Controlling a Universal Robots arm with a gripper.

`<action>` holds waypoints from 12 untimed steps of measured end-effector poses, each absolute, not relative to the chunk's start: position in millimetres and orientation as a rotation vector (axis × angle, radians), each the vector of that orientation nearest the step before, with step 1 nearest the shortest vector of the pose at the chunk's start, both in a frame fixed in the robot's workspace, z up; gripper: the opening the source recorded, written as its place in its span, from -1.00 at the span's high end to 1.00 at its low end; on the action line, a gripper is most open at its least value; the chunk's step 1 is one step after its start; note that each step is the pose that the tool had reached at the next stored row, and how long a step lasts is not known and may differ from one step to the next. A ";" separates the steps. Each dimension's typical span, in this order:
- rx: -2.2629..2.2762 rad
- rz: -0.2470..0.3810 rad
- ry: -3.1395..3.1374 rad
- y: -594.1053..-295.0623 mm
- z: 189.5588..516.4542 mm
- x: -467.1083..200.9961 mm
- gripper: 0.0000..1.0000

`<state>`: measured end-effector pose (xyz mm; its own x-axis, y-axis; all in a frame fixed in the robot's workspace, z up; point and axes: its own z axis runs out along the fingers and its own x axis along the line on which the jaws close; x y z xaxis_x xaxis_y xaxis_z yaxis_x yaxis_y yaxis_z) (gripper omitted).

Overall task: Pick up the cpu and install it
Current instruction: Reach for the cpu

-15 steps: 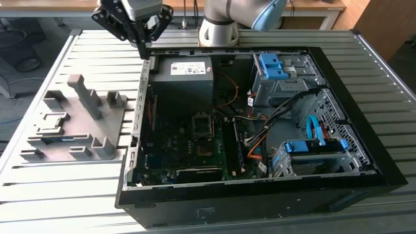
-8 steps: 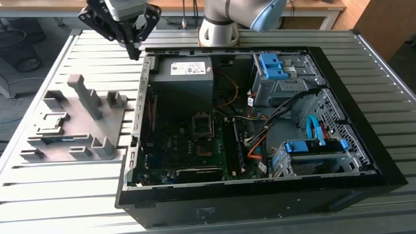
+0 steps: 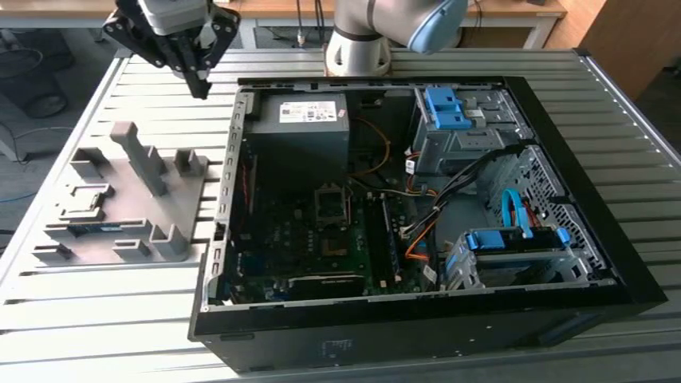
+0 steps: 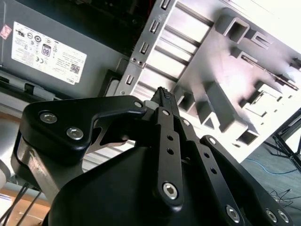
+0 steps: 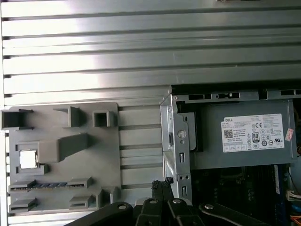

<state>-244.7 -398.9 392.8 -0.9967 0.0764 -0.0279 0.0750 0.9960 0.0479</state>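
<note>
In the exterior view the gripper (image 3: 199, 86) hangs in the upper left of the frame, above the slatted metal bench (image 3: 127, 319) and near the upper-left corner of the open computer case (image 3: 426, 323); its black fingers (image 4: 167, 122) are clenched tip to tip with nothing between them, as both wrist views show (image 4: 162, 94) (image 5: 162, 184); the cpu (image 5: 28, 159) is a small shiny square lying in a square recess of the grey parts holder (image 5: 94, 160), well apart from the gripper; that holder (image 3: 197, 187) sits on the bench at the middle left of the exterior frame, just beside the case's left wall; inside the case, the grey power supply (image 3: 303, 120) fills the upper part, and below it, near the centre of the frame, the square socket (image 3: 332, 201) sits on the dark motherboard (image 3: 309, 247); blue drive brackets stand at the upper right (image 3: 445, 108) and lower right (image 3: 516, 238) of the case; the arm's base (image 3: 362, 48) rises at the top centre, behind the case; the first wrist view looks down on the power supply (image 5: 244, 136) beside the holder.
</note>
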 end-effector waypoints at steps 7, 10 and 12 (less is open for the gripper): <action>0.118 0.073 3.109 -398.9 392.6 -261.4 0.80; 0.118 0.073 3.109 -398.9 392.5 -268.4 0.80; 0.118 0.073 3.109 -398.9 392.4 -273.1 0.80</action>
